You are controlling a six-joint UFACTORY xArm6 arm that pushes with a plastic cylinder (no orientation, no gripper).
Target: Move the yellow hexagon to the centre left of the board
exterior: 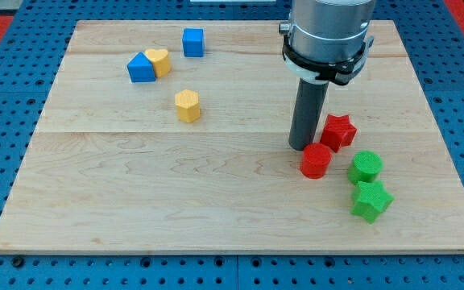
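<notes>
Nearest to you, at the view's bottom right: green star block (pixel 371 200), and just above it a green round block (pixel 366 167); the two look touching or nearly so.

Next up, a red cylinder (pixel 316 160), just left of the green round one. A red star block (pixel 338 131) sits just above and right of the cylinder, close beside it.

My tip (pixel 301 147) is down at the board (pixel 216 185), right at the upper-left edge of the red cylinder and just left of the red star. You can't tell from this view whether it touches either one. No fingers on this rig, only the straight dark rod, so there is nothing to read as spread or closed.

Your target, the yellow hexagon (pixel 187 105), stands alone left of the view's centre, in the upper half of the board, well apart from my tip.

Farther back, upper left: a blue block (pixel 141 68), shape unclear, with a yellow heart (pixel 159 61) pressed against its right side.

Farthest: a blue cube (pixel 192 42), near the board's top edge, right of that pair and apart from it.
</notes>
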